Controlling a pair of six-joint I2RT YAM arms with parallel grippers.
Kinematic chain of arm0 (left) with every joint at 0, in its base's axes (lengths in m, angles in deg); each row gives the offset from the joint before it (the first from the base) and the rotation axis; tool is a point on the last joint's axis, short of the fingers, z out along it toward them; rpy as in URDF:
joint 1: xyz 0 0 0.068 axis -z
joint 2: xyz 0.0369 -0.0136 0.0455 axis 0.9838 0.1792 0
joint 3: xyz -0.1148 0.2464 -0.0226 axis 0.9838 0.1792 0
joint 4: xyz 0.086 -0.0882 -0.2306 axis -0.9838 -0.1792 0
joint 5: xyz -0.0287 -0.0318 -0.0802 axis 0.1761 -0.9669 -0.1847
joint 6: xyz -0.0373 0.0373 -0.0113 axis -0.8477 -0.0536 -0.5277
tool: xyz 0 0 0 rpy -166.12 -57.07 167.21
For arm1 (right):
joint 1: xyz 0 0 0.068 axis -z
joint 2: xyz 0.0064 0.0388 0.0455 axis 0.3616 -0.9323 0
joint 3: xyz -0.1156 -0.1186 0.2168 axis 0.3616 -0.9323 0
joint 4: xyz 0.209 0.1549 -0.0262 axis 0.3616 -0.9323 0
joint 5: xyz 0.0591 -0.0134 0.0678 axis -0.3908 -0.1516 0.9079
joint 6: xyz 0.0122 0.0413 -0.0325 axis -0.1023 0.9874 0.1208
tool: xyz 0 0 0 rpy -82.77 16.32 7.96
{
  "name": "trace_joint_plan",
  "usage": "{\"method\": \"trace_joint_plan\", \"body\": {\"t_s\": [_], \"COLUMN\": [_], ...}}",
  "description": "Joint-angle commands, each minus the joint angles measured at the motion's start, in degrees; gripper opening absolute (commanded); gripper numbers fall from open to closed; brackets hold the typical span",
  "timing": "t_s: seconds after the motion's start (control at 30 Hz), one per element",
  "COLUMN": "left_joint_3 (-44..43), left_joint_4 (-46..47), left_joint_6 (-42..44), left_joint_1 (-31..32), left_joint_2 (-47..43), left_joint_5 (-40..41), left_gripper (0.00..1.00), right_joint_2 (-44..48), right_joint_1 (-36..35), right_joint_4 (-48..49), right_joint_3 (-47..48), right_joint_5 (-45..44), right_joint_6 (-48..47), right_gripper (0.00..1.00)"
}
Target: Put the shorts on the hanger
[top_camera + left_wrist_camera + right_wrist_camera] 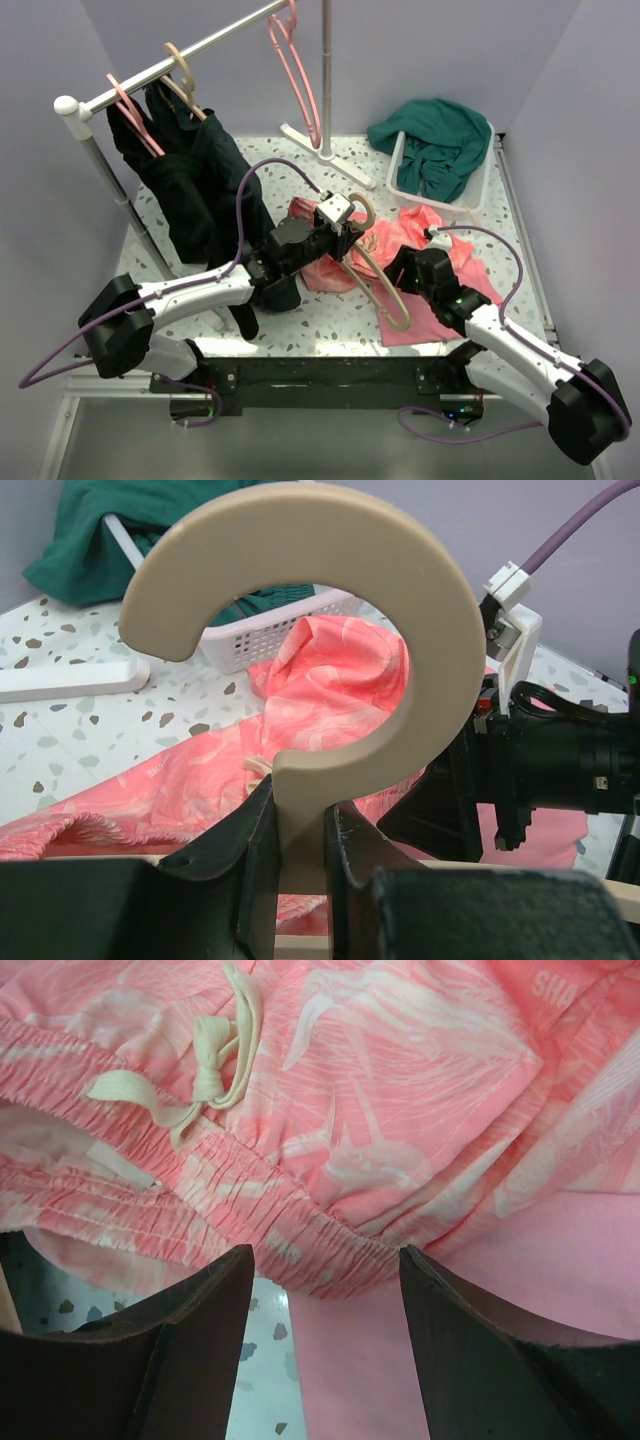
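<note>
Top external view: the left gripper (338, 225) is clamped on the neck of the beige hanger (385, 290), holding it tilted above the speckled table (330, 310). The shorts (395, 238) lie crumpled on the table under and beside the hanger, partly on a plain pink cloth (445, 320). The right gripper (412, 262) sits low over them; from here its jaws cannot be read. Behind stands a white basket (400, 180) holding a teal garment (440, 145).

Left wrist view: this shows the grip that the overhead view hides. Two dark fingers (240, 850) pinch the flat neck from both sides, and the rounded hook (400, 630) rises free above them. The hanger looks rigid, so this hold should steer it well.

Right wrist view: only here are the right jaws clear. They stand apart and empty, straddling the gathered waistband (300, 1250) near a cream drawstring bow (205, 1070). The fabric looks thin, light and floppy. The elastic waistband seems the firmest place to pinch, since loose leg cloth would likely sag and slip.
</note>
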Motion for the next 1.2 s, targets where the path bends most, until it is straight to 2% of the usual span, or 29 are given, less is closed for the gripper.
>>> {"method": "trace_joint_plan", "body": {"t_s": [0.0, 0.07, 0.17, 0.2, 0.27, 0.3, 0.37, 0.6, 0.77, 0.9, 1.17], "left_joint_3": [-0.4, -0.5, -0.4, -0.3, -0.1, 0.0, 0.0, 0.8, 0.5, 0.2, -0.3], "left_joint_4": [5.1, 5.2, 5.7, 5.9, 6.7, 7.2, 8.6, 16.3, 23.0, 27.4, 34.8], "left_joint_6": [1.7, 1.7, 1.8, 2.0, 2.4, 2.7, 2.8, 6.1, 8.6, 10.1, 13.5], "left_joint_1": [0.2, 0.2, 0.2, 0.2, 0.3, 0.2, 0.2, 0.3, 0.3, 0.3, 0.8], "left_joint_2": [-2.1, -2.2, -2.3, -2.4, -2.6, -2.7, -2.8, -2.6, -0.6, 1.2, 4.2], "left_joint_5": [1.1, 1.2, 1.3, 1.5, 2.0, 2.7, 3.6, 13.7, 18.1, 22.1, 27.4], "left_gripper": [0.00, 0.00, 0.00, 0.00, 0.00, 0.00, 0.00, 0.00, 0.00, 0.00, 0.00], "right_joint_2": [-3.7, -5.1, -6.2, -6.3, -5.4, -4.7, -2.1, 6.9, 9.2, 11.4, 11.8], "right_joint_1": [0.1, 0.1, 0.2, 0.3, 0.4, 0.4, 0.4, 0.4, 0.5, 0.5, 0.5], "right_joint_4": [3.1, 3.9, 3.9, 3.0, -0.6, -2.0, -6.3, -23.9, -39.7, -47.0, -58.0], "right_joint_3": [0.5, 0.4, 1.3, 1.8, 3.6, 4.3, 6.0, 11.9, 19.8, 25.1, 33.1], "right_joint_5": [-3.2, -4.8, -5.8, -6.5, -8.2, -8.7, -9.7, -13.2, -15.6, -17.7, -14.6], "right_joint_6": [3.3, 3.7, 3.9, 4.0, 3.9, 3.8, 3.8, 7.6, 10.7, 11.7, 16.5], "right_gripper": [0.63, 0.60, 0.44, 0.33, 0.21, 0.09, 0.00, 0.02, 0.00, 0.00, 0.00]}}
